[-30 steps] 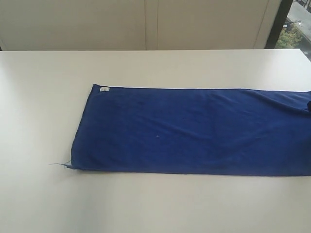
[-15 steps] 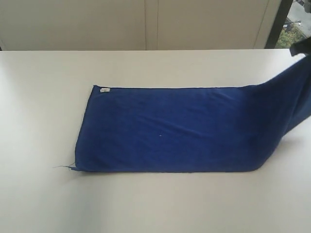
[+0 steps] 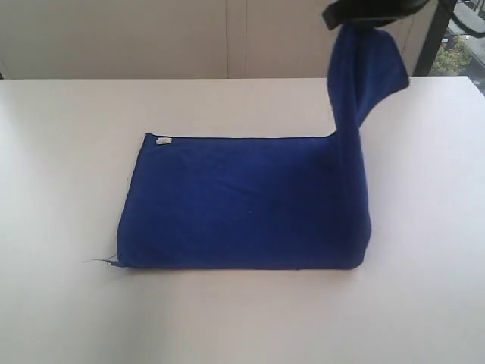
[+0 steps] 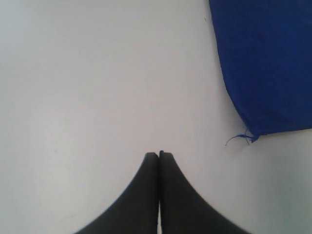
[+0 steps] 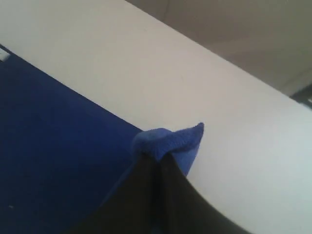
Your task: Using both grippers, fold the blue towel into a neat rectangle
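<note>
The blue towel [image 3: 242, 201] lies on the white table [image 3: 68, 152], its left part flat, with a small white tag [image 3: 161, 140] at the far-left corner. Its right end rises in a steep fold to the top of the exterior view, where my right gripper [image 3: 364, 17] is shut on its far corner. In the right wrist view that corner [image 5: 168, 139] bunches out past my right gripper [image 5: 158, 156]. My left gripper [image 4: 159, 155] is shut and empty over bare table, beside the towel's frayed corner [image 4: 248, 136]. It does not show in the exterior view.
A pale wall with panel seams [image 3: 227, 38] runs behind the table's far edge. A dark window frame [image 3: 438, 34] stands at the far right. A loose blue thread [image 3: 95, 260] trails from the towel's near-left corner.
My right gripper has lifted the towel's right end off the table and carried it up and to the left, so the flat part has shortened. The towel's left end has stayed put.
</note>
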Available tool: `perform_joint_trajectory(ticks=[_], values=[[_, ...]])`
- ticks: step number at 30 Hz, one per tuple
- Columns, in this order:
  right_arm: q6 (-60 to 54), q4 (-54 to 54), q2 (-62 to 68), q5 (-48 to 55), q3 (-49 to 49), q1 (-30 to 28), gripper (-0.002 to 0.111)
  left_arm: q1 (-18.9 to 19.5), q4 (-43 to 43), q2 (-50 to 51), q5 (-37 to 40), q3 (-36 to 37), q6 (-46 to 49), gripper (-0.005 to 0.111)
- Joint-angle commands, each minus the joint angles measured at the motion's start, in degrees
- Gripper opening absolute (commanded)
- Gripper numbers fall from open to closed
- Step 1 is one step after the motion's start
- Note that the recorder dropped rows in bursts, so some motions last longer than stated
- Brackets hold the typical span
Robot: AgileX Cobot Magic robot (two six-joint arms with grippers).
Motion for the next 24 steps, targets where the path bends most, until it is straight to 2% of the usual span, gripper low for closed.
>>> perform_joint_trajectory(ticks=[1,10,14,19,21,24], values=[[0.1,1.4,2.5,1.1,-5.2,6.9,0.001,0.2,-0.5,-0.5,0.5,0.4,0.2,0.000],[-1.3,7.0,18.0,0.4,-17.5,20.9,0.000,0.2,-0.5,-0.5,0.5,0.4,0.2,0.000],[-2.5,7.7,29.8,-5.4,-20.9,25.8,0.000,0.2,-0.5,-0.5,0.5,0.4,0.2,0.000],[-3.2,9.2,38.7,-9.2,-22.4,28.1,0.000,0.2,-0.5,-0.5,0.5,0.4,0.2,0.000],[-3.2,9.3,38.7,-9.3,-22.4,28.3,0.007,0.2,-0.5,-0.5,0.5,0.4,0.2,0.000],[-3.2,9.3,37.5,-7.4,-23.1,28.3,0.032,0.2,-0.5,-0.5,0.5,0.4,0.2,0.000]])
